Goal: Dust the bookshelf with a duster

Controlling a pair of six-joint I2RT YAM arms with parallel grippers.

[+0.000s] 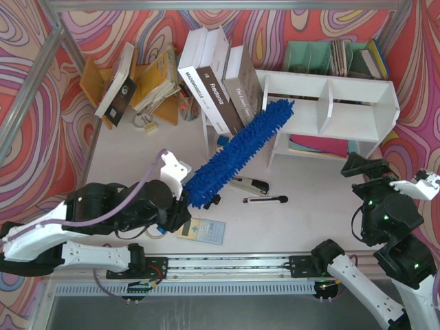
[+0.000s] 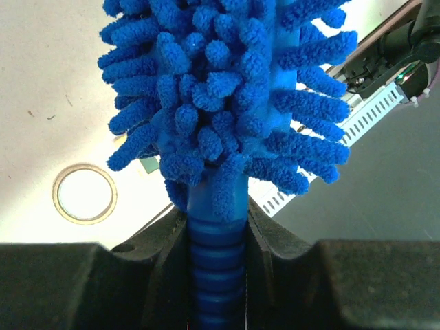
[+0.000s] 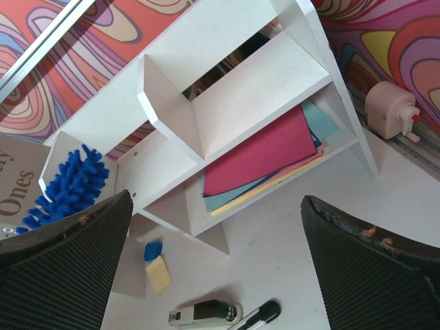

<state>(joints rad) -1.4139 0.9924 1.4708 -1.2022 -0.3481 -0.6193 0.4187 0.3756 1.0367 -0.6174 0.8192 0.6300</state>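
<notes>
At the near left of the table, the left gripper (image 2: 216,234) is pressed tight on the ribbed blue handle of the duster (image 1: 237,155). The duster slants up from there toward the far right. A calculator (image 1: 201,230) lies just beside this gripper near the front edge, and a tape ring (image 2: 84,193) lies on the table below this gripper. A black stapler (image 1: 249,184) and a pen (image 1: 265,200) rest mid-table, to the right of the duster. The duster's tip reaches the left end of the bookshelf (image 1: 364,113) at its upper tier; whether it touches the end panel or sits just beside it is unclear. The bookshelf stands toward the far right corner, with coloured paper sheets (image 3: 261,155) lying flat in its lower tier. At the near right, the right gripper (image 3: 214,199) hangs with its jaws spread wide and holding nothing, facing the bookshelf and well apart from it.
</notes>
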